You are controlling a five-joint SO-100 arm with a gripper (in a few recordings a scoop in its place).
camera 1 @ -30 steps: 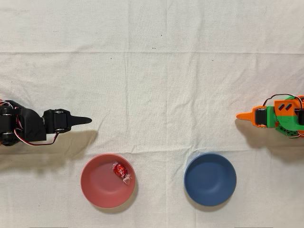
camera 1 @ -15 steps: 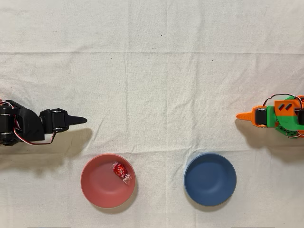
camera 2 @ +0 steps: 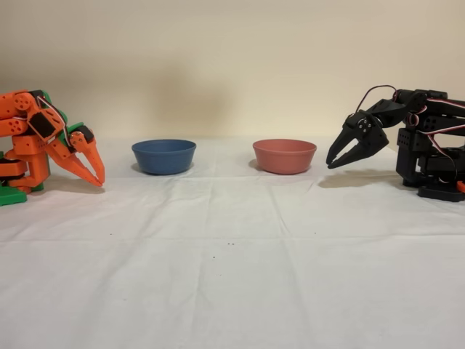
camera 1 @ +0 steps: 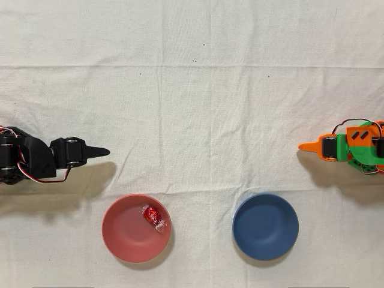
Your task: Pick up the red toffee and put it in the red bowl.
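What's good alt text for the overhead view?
A red toffee lies inside a red bowl on a white cloth, with a blue bowl to its right. The black arm's gripper sits empty at the left edge, an idle orange arm at the right.

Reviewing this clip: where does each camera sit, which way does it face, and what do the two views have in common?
Overhead view: above the table, looking straight down; the black arm's gripper enters from the left, pointing right, with the red toffee inside the red bowl.
Fixed view: table height, facing a wall; the gripper hangs at the right, angled down.
Shared: both bowls, including the blue bowl, and both arms, with left and right mirrored.
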